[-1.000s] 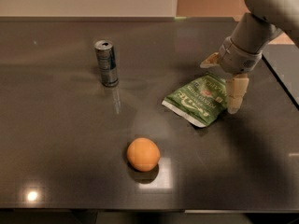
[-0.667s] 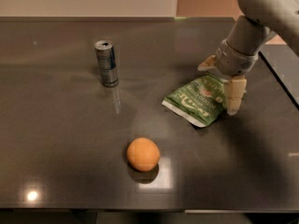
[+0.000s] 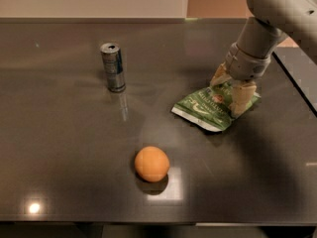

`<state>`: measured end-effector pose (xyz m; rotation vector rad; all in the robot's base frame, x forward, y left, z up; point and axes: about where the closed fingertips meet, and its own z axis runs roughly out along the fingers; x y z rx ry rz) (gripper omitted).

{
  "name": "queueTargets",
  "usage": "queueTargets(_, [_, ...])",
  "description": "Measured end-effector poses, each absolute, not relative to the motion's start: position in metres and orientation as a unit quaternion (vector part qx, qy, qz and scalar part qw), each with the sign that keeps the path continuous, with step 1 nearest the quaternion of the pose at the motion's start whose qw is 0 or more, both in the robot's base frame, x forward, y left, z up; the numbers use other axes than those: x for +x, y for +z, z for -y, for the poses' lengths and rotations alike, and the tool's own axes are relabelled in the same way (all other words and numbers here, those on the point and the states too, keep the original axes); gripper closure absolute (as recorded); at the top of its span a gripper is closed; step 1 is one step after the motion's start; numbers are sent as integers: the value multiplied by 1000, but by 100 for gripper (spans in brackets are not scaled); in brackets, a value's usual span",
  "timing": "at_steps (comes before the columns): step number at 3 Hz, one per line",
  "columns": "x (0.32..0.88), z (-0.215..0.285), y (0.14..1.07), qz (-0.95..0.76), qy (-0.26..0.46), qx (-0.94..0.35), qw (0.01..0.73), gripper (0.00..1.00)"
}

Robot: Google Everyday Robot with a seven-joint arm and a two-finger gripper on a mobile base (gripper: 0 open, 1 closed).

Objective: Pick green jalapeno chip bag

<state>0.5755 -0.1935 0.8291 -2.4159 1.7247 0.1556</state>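
Note:
The green jalapeno chip bag lies flat on the dark table, right of centre, with its white sealed end toward the front. My gripper is down over the bag's right end. Its two tan fingers stand apart, one on the far side of the bag and one on the near side, so the gripper is open. The bag's right corner is partly hidden behind the fingers.
A silver and blue drink can stands upright at the back left. An orange sits in front of centre, left of the bag. The table's right edge runs close behind the arm.
The gripper has moved down and a little left, so its fingers now straddle the bag's right end. The closing fingers have pushed the bag's near edge in a little. The can and orange have not moved.

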Motion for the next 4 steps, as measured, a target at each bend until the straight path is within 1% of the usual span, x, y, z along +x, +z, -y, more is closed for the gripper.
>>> queueTargets(2, [570,185,853,-573,48,-812,97,88])
queueTargets(3, [567,180,875,-573,50,-810,112,100])
queueTargets(4, [568,174,899,-578,60,-804,127,100])
